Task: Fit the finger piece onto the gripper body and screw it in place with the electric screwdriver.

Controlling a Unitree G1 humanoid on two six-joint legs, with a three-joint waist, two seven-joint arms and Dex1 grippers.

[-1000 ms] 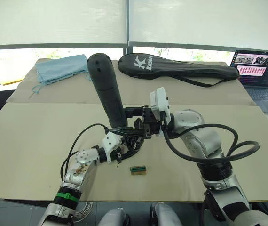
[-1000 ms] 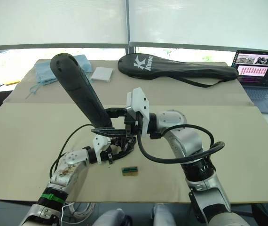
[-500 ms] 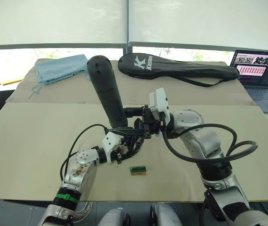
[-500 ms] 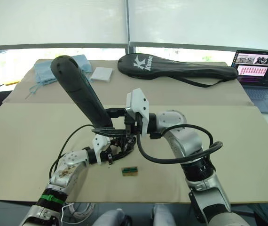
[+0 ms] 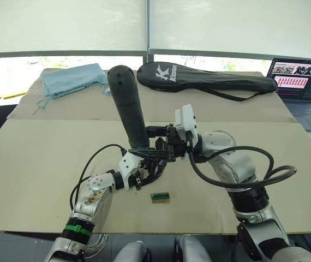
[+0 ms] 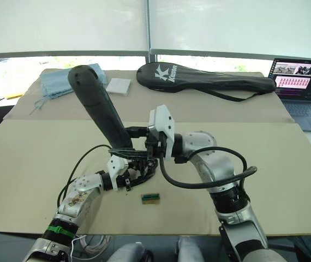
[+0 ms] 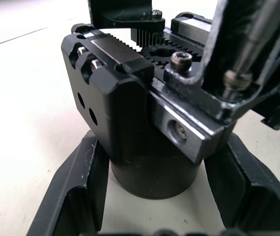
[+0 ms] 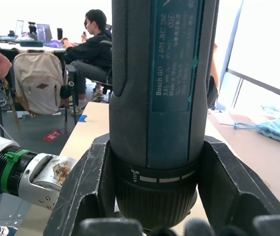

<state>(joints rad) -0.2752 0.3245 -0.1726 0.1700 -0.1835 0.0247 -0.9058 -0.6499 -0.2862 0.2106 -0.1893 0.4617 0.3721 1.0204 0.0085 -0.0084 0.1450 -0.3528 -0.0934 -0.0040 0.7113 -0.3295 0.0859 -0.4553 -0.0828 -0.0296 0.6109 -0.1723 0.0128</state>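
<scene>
My left gripper (image 5: 151,165) is shut on the gripper body (image 7: 130,98), a black motor block with gear teeth and metal screws, and holds it just above the table. My right gripper's black pointed finger (image 6: 124,154) sticks out to the left. My right gripper (image 5: 156,137) is shut on the electric screwdriver (image 5: 128,106), which leans up and to the left over the body. The screwdriver's barrel (image 8: 157,83) sits between my right fingers (image 8: 88,187). Its metal bit (image 7: 258,34) comes down onto the black finger piece (image 7: 218,59) resting on the body's metal rail.
A small green-and-tan block (image 5: 160,197) lies just in front of the grippers. A black racket bag (image 5: 207,79), a blue cloth (image 5: 71,79) and a white pad (image 6: 118,85) lie at the back. A laptop (image 5: 300,76) stands far right. A seated person (image 8: 93,44) appears beyond the table.
The screwdriver's top end has swung slightly to the right, so it stands a little more upright. The left gripper and the body have stayed put.
</scene>
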